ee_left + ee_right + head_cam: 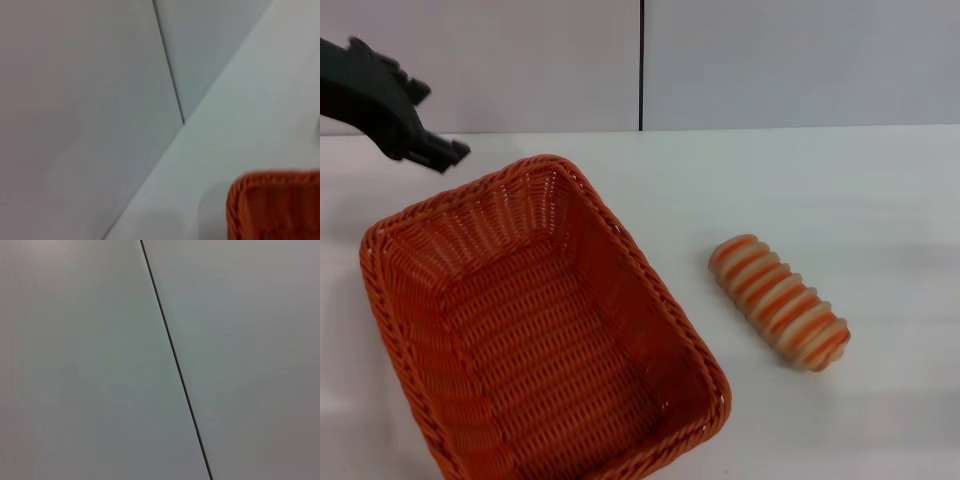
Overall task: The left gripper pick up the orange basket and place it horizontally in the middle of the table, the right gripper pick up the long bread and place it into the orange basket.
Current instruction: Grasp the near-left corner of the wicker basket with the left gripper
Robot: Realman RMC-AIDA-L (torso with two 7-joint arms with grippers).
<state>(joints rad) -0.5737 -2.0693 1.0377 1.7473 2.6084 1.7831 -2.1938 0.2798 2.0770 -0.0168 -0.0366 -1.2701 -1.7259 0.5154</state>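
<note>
The orange basket [642, 272] lies on the white table [840, 180] at the left front, turned at an angle, its far corner pointing toward the wall. It holds nothing. The long bread [780, 302], striped cream and orange, lies on the table to the right of the basket, apart from it. My left gripper [442, 152] hovers above the table just behind the basket's far left rim, touching nothing. One corner of the basket [272, 205] shows in the left wrist view. The right gripper is out of view.
A grey wall with a black vertical seam [641, 65] backs the table. Bare tabletop stretches to the right of and behind the bread. The right wrist view holds only the wall and its seam [175, 360].
</note>
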